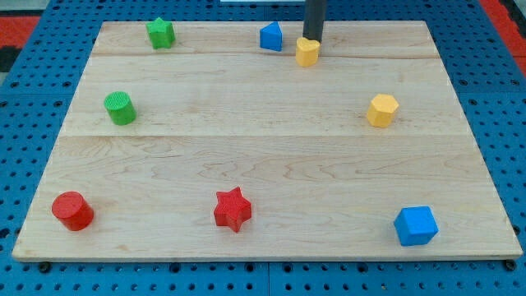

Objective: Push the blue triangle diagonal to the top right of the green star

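Observation:
The blue triangle [271, 36] sits near the view's top edge of the wooden board, a little right of centre-left. The green star [161, 33] is far to its left, at the board's top left. My tip [312, 39] comes down from the view's top as a dark rod. Its end is just to the right of the blue triangle, with a small gap between them. It touches or sits right behind the top of a small yellow block [307, 52].
A green cylinder [120, 108] stands at the left. A yellow hexagonal block [382, 110] is at the right. A red cylinder [72, 210], a red star [233, 209] and a blue cube [415, 225] lie along the view's bottom. The board's edge [263, 260] meets blue pegboard.

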You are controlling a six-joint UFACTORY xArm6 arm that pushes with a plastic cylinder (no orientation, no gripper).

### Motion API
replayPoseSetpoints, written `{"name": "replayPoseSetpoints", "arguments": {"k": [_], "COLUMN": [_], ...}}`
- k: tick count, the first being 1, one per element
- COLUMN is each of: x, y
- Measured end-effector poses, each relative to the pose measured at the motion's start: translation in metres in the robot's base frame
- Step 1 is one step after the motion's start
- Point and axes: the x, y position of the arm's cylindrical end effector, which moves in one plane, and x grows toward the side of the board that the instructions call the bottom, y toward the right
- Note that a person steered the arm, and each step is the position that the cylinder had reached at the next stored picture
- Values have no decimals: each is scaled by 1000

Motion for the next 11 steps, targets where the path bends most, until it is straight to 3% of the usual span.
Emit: {"name": "replayPoseSetpoints", "arguments": {"k": [1, 2, 3, 4, 6, 8, 10, 11], "x": [45, 119, 120, 51, -57, -58, -56, -2], "y": [-39, -45, -54, -22, -104, -83, -174, -177]}}
